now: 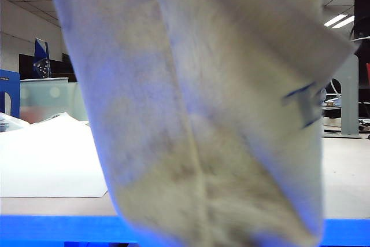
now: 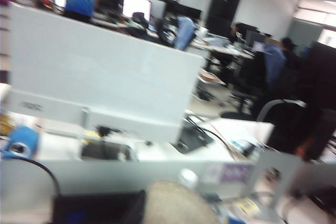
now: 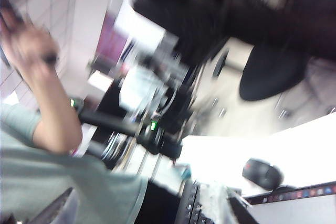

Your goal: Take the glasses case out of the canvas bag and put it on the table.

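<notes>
1. Bag fills the exterior view, lifted and hanging close to the camera, its lower end sagging past the blue front edge of the counter. My reading: the lifting or tipping step is in hand, with the case not yet out.

2. Case is not visible in any view; whether it sits inside the bag I cannot tell.

3. Left gripper is not clearly shown. Its wrist view looks out over the office, with only a beige rounded bit of cloth at the frame's edge. The fingers are together; what they pinch, if anything, cannot be seen, though a fold of the bag is likely.

4. Right gripper shows only as blurred fingertips at the frame's bottom edge. Its wrist view is a smeared, tilted blur of the room, but its fingers are apart.

5. Next move, as I judge it: steady the bag, find its mouth, and bring the free gripper to reach in.

6. Materials: the bag is floppy cream canvas, coarse, soiled with dark specks, with a central seam and dark printed marks. White paper sheets stand bent up on the smooth pale counter.
</notes>
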You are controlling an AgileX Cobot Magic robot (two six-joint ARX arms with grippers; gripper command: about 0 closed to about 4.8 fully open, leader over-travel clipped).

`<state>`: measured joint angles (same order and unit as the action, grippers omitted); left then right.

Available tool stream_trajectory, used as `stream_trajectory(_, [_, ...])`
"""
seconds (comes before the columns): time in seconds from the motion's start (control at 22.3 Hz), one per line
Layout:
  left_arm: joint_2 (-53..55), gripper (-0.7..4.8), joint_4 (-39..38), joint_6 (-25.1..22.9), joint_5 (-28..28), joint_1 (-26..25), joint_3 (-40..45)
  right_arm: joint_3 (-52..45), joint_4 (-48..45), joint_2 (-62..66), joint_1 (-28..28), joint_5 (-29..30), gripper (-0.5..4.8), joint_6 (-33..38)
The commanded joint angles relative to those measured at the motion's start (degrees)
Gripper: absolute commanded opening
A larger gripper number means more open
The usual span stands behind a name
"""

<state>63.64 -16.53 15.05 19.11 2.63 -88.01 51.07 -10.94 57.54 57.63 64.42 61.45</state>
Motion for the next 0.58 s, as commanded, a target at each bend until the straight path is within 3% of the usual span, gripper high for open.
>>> stream_trajectory(0.04, [4.3,-0.04,2.0,2.5,-0.6,-6.7,-9.6,1.5,-14.8,3.8,3.4,-0.8,3.46,5.0])
stream_trajectory(0.22, [12.1,-0.04,3.4,12.2,8.7,-9.7,-22.8,8.9,-16.4,3.5,-1.4,-3.3,3.45,4.6])
stream_trajectory(0.36, [17.7,-0.04,14.4,26.3,18.2,-10.0,-29.9,16.9,-16.3,2.7,-5.8,-3.3,3.45,3.5])
stream_trajectory(0.4, [22.1,-0.04,16.6,32.5,18.6,-11.2,-37.1,20.5,-16.2,2.2,-7.5,-3.3,3.44,2.8])
stream_trajectory(0.45, [24.2,-0.04,16.2,34.0,19.3,-11.9,-41.5,21.8,-16.1,1.9,-8.1,-3.2,3.44,2.8])
stream_trajectory(0.49, [29.7,-0.04,13.5,36.7,21.4,-12.4,-53.7,23.6,-15.3,0.8,-9.3,-2.9,3.44,2.8])
stream_trajectory(0.54, [32.2,-0.04,11.4,37.9,22.2,-12.4,-59.7,23.9,-14.6,-0.1,-9.9,-2.6,3.44,2.8])
stream_trajectory(0.58, [37.6,-0.04,6.8,39.6,23.6,-12.3,-73.1,23.8,-13.0,-1.5,-10.4,-2.5,3.44,2.3])
